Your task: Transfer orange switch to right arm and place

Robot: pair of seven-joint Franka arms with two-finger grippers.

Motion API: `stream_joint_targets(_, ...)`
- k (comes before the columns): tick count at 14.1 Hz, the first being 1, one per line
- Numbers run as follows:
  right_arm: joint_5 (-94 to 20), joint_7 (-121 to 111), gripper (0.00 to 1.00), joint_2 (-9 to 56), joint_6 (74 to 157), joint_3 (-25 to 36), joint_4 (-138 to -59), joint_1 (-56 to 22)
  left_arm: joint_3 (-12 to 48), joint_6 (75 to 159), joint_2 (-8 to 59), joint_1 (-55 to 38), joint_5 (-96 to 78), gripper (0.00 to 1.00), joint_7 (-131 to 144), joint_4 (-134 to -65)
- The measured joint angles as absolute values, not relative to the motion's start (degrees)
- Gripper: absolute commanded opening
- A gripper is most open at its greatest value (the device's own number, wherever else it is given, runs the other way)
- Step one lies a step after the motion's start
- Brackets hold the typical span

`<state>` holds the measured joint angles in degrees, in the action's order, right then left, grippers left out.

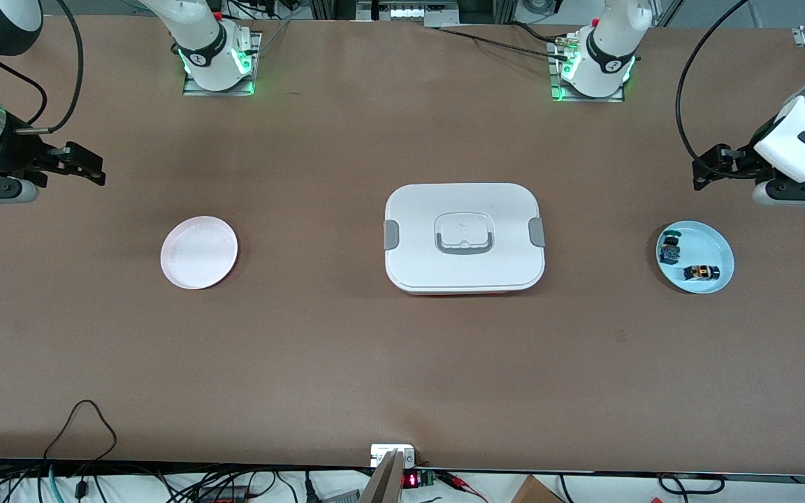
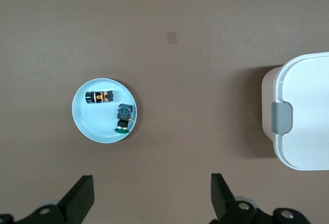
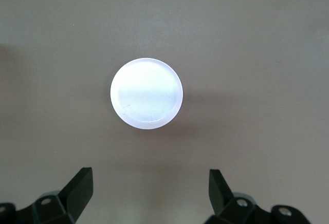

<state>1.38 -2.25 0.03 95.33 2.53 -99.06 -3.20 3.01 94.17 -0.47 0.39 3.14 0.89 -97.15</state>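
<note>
From the front view I get the whole table [image 1: 346, 349]: the white box [image 1: 464, 237] at centre frame, a pink plate [image 1: 199, 252] at left of frame, a blue plate [image 1: 713, 244] at right of frame. Only the left wrist view lets me read the blue plate's contents; the right wrist view shows me nothing but the pink plate. My left gripper [image 1: 699, 175] hangs at the right edge of the frame, over bare table just above the blue plate, jaws spread wide and holding nothing. My right gripper [image 1: 95, 168] hangs at the left edge, also spread and empty, touching nothing. The orange switch [image 2: 99, 96] lies on its side in the blue plate, a dark body with an orange band, just beside the green switch [image 2: 123, 117].
</note>
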Motion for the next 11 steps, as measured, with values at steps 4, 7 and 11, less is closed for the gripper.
stream_joint_targets(4, 1.3, -2.2, 1.0, 0.3, 96.0, 2.5, -99.1, -3.2, 3.0, 94.2, -0.5, 0.4, 3.1, 1.0, 0.9, -97.1)
stream_joint_targets(7, 1.3, -2.2, 1.0, 0.6, 97.0, 2.5, -99.1, -3.2, 3.0, 94.2, -0.5, 0.4, 3.1, 1.0, 0.9, -97.1)
stream_joint_targets(11, 1.2, -2.2, 1.0, 0.6, 97.0, 2.5, -99.1, -3.2, 3.0, 94.2, -0.5, 0.4, 3.1, 1.0, 0.9, -97.1)
